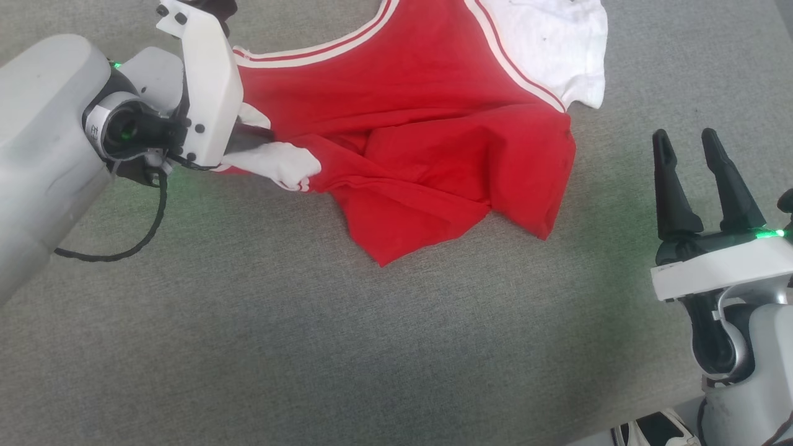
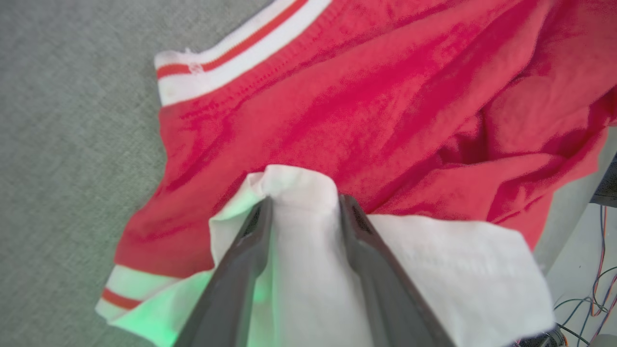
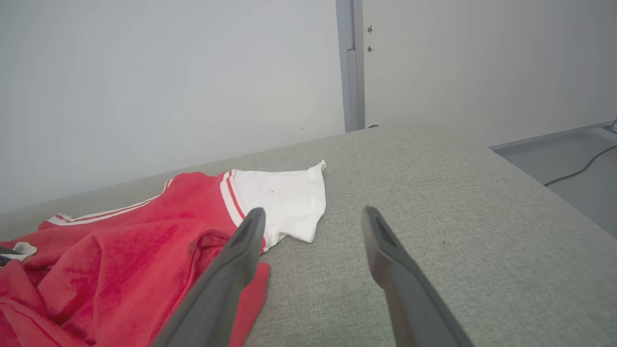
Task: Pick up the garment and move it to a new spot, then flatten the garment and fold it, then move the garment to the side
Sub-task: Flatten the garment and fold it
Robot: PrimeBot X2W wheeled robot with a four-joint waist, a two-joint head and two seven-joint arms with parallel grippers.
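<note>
The garment [image 1: 421,124], a red jersey with red-and-white striped trim, lies crumpled on the grey cloth surface at the top middle of the head view. Its lower body is bunched in folds. One white sleeve [image 1: 551,43] lies flat at the far right. The other white sleeve [image 1: 279,162] lies at the left, between the fingers of my left gripper [image 1: 263,141]. In the left wrist view the left gripper [image 2: 303,205] has its jaws apart, with that white sleeve [image 2: 299,270] draped loosely between them over the red garment [image 2: 361,96]. My right gripper [image 1: 684,136] stands open to the right of the garment [image 3: 120,250], off the cloth, and the right gripper [image 3: 312,212] holds nothing.
The grey fabric surface [image 1: 310,341] stretches wide in front of the garment. Its right edge [image 3: 544,193] drops to a floor with a cable, and a pale wall [image 3: 168,86] stands behind. A black cable [image 1: 142,241] loops from my left wrist.
</note>
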